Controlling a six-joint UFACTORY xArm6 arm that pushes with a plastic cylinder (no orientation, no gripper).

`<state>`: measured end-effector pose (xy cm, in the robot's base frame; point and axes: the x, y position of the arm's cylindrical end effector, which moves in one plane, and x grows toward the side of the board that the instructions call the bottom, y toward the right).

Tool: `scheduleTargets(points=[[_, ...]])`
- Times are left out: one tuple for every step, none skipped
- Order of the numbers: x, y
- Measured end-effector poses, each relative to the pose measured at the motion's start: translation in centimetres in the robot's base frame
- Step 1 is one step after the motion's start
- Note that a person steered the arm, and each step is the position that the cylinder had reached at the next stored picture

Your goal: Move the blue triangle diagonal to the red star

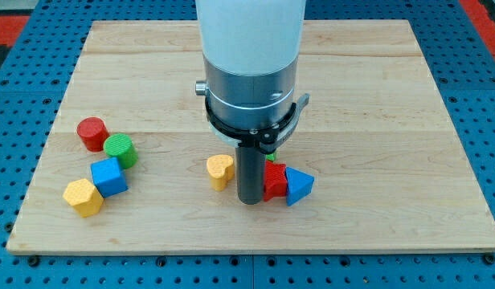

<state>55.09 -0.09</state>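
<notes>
On board (376, 96): two blue, two red, two yellow, two green.

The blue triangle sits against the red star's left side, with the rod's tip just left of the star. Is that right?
Not quite: in the camera view the blue triangle touches the red star on the view's right side, not its left. The rest holds: my tip is just left of the star.

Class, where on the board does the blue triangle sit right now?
The blue triangle sits low on the board, right of centre, touching the red star's right side; my tip is just left of the star.
</notes>
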Motion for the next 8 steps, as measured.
scheduleTargets(points=[[1.6,-0.2],[0.6,4.5],[-3.6,9.4],[-3.6,11.9],[-0.5,9.4],[-0.4,11.8],[-4.4,16.6],[-7.0,15.4]])
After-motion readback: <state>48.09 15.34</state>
